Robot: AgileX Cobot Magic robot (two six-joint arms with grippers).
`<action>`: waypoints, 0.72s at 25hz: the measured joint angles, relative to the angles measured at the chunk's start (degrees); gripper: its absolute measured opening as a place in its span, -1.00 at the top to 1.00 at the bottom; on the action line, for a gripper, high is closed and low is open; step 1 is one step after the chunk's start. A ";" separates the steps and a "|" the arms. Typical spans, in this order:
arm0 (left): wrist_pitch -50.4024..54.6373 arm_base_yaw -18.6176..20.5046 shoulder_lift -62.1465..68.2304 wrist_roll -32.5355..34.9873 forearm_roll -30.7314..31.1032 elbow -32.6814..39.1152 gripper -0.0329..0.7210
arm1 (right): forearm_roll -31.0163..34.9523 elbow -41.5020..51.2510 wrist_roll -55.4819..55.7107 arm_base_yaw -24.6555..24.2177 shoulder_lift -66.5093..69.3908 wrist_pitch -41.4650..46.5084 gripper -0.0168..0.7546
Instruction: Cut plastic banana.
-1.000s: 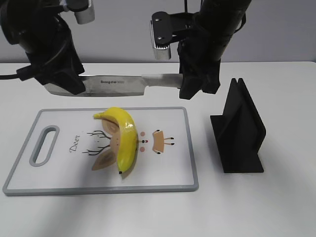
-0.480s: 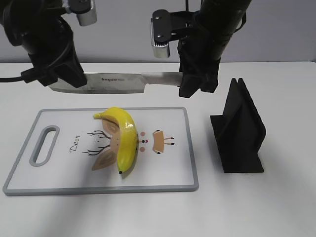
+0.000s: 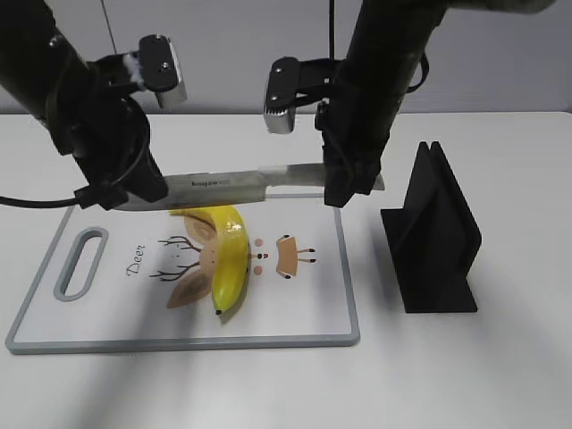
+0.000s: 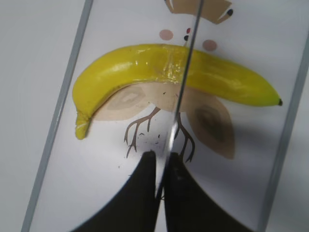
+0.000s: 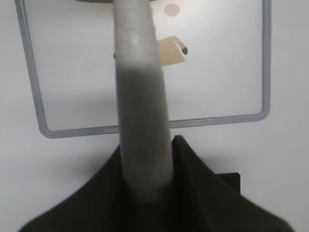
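The yellow plastic banana (image 3: 227,257) lies in the middle of the white cutting board with a grey rim (image 3: 295,340). Both arms hold the long silver kitchen knife (image 3: 223,185) flat just above it. The left gripper (image 4: 161,166) is pinched shut on the blade end. The right gripper (image 3: 350,183) is closed tight on the handle. The step in hand looks like lining up the cut. Next, the knife should press straight down across the banana's middle.

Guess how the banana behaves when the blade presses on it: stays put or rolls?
The banana is curved and lies free on the smooth cutting board, so it may pivot or skid. Its glossy skin looks slippery and probably rigid. The knife crosses its middle in the left wrist view, which should limit tipping.
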 joint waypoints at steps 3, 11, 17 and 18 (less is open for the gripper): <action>-2.08 0.00 2.54 0.00 0.00 0.47 0.87 | -0.06 0.00 0.15 0.00 2.91 -1.24 0.48; -7.46 0.00 12.86 0.38 -0.81 0.10 0.84 | -3.11 -1.07 0.65 -0.05 11.70 -3.77 0.48; -7.28 0.00 12.00 0.42 -0.87 -0.18 0.84 | -3.19 -1.15 0.88 -0.05 11.40 -3.67 0.48; -7.36 0.00 11.64 0.42 -0.74 -0.01 0.84 | -3.19 -1.10 0.93 -0.05 11.27 -3.75 0.48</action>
